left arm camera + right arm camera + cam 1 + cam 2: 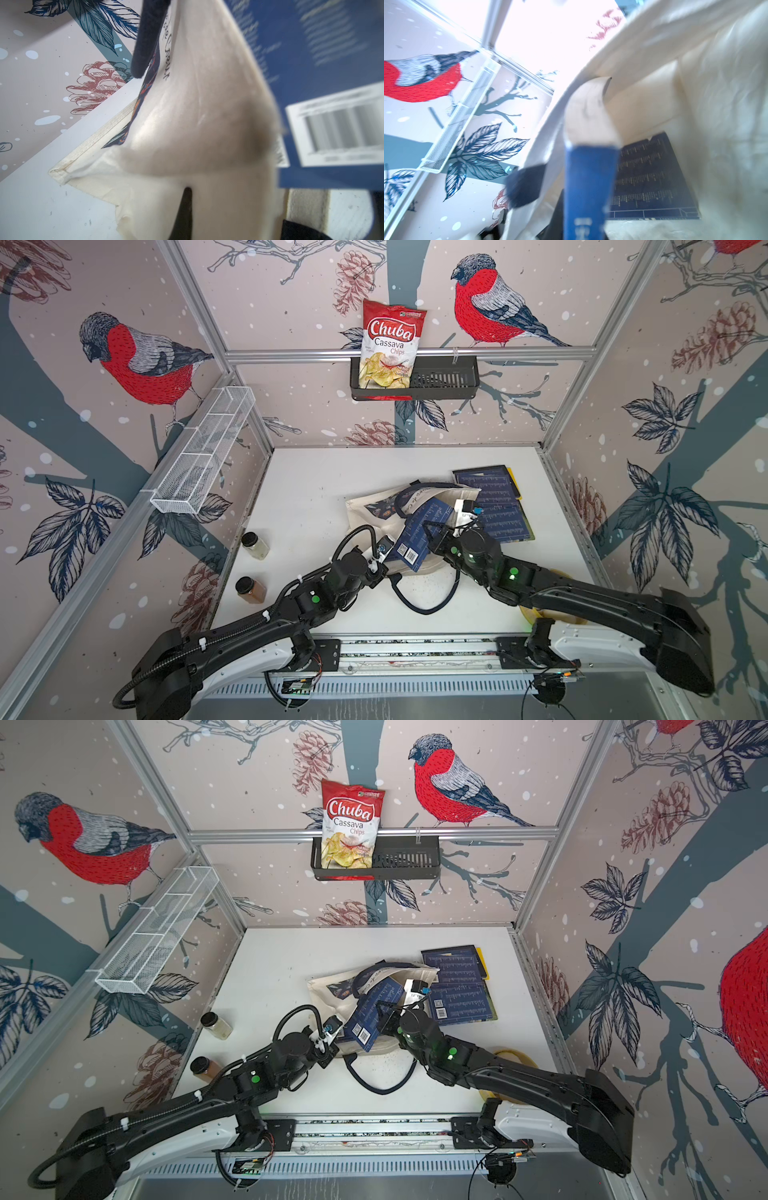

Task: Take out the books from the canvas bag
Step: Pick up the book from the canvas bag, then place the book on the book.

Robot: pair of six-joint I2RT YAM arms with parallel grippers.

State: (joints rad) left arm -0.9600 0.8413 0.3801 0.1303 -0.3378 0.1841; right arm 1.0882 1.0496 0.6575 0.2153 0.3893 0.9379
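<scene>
Arms (257, 622) reach up from frame bottom, meeting at centre: left hand (388, 566) clamped on bag (370, 510) cloth, right hand (430, 531) pinched on navy book (409, 537) at bag mouth. Other books (498, 510) lie right of bag.

The left arm (249, 626) and right arm (602, 597) are matte black, built of rounded, blocky links with bulky housings at the outer joints. Each has a white base shell (257, 659) and a black plate (328, 655) dotted with screws. Green lights (315, 598) glow on the joints. A ribbed black hose (353, 535) follows the left arm, fastened with white ties (202, 642). The right wrist carries a white camera block (463, 506) with a blue plug.
</scene>
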